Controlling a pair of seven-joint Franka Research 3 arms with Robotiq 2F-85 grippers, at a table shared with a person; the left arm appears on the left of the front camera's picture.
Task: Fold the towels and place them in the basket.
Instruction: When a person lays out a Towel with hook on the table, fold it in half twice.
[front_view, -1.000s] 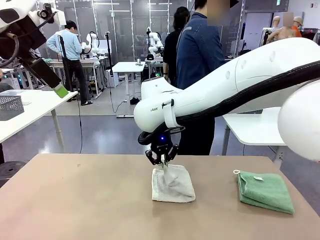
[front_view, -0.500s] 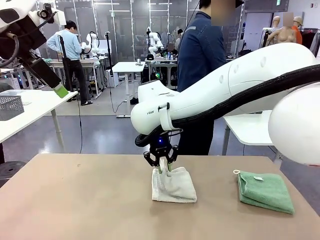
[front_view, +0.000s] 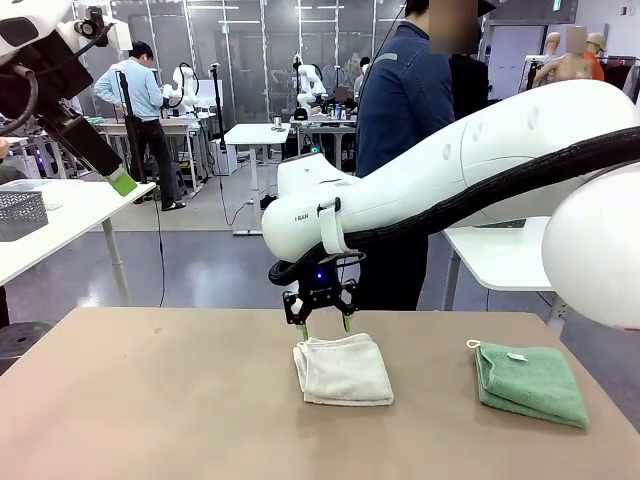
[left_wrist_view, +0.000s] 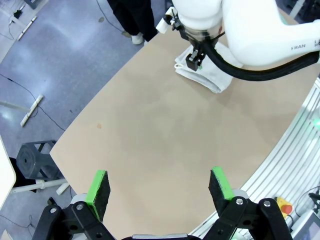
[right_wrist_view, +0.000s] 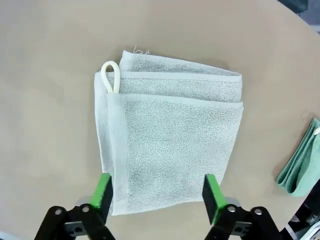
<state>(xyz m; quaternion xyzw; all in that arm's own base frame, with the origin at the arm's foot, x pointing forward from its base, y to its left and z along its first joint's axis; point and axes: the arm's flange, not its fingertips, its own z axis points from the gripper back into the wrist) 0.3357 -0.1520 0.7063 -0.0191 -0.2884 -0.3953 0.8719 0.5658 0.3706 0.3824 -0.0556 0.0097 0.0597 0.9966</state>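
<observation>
A cream towel (front_view: 343, 370) lies folded on the brown table (front_view: 150, 400), flat and free. My right gripper (front_view: 322, 325) hovers just above its far edge, open, nothing between the green pads. In the right wrist view the same towel (right_wrist_view: 167, 150) lies below the open right gripper (right_wrist_view: 157, 192), its loop tag (right_wrist_view: 111, 75) at one corner. A folded green towel (front_view: 530, 383) rests at the table's right. My left gripper (left_wrist_view: 159, 186) is open and empty, held high off the table's left side (front_view: 120, 182). A grey mesh basket (front_view: 20, 213) stands on a white side table at far left.
A person in a dark blue jacket (front_view: 405, 110) stands behind the table's far edge. The right arm's white body (front_view: 470, 170) spans the upper right of the front view. The left half of the table is bare brown surface.
My right gripper has opened, let go of the cream towel and risen slightly. The raised towel corner has dropped, and the towel now lies flat. The left arm has not moved.
</observation>
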